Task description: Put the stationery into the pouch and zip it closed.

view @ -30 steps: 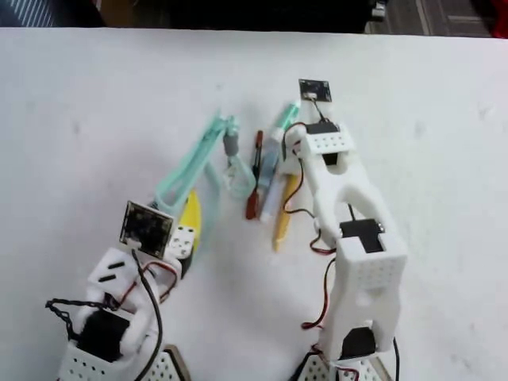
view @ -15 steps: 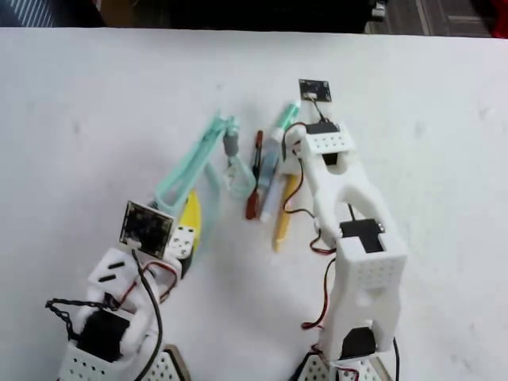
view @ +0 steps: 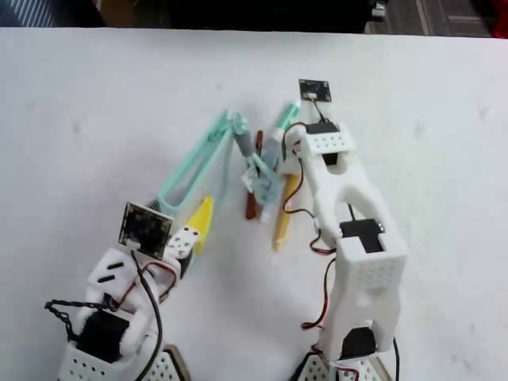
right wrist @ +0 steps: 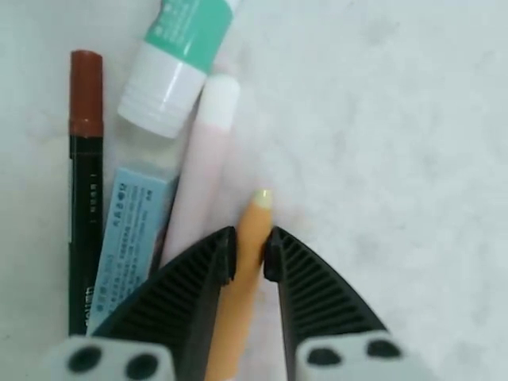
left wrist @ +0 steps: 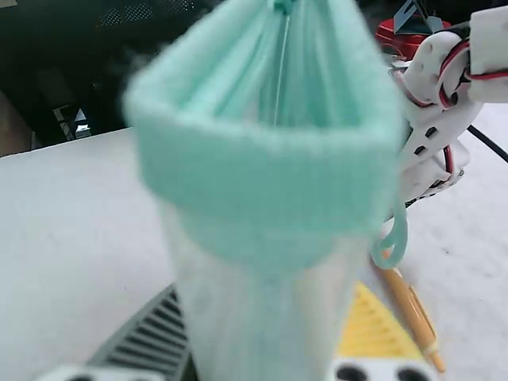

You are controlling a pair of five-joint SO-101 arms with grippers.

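Note:
The mint pouch (view: 197, 156) is held up off the table with my left gripper (view: 190, 228) shut on its near end. In the left wrist view its open mouth (left wrist: 262, 159) faces the camera between the yellow finger (left wrist: 373, 329) and the dark ribbed one. Its far end and loop (view: 258, 171) hang over the stationery. My right gripper (right wrist: 250, 246) points down, shut on the orange pen (right wrist: 246, 262), which lies on the table (view: 282, 218). Beside the orange pen lie a pink pen (right wrist: 202, 175), a blue eraser (right wrist: 127, 230), a brown-capped black pen (right wrist: 83, 190) and a glue stick (right wrist: 178, 59).
The white table (view: 95, 103) stretches bare to the left and far right of the arms. The right arm's white body (view: 349, 214) stands just right of the stationery. A small dark circuit board (view: 315, 90) lies beyond its wrist.
The left gripper has turned and swung the pouch to the right, so its far end and loop now lie over the stationery. The right arm has kept still.

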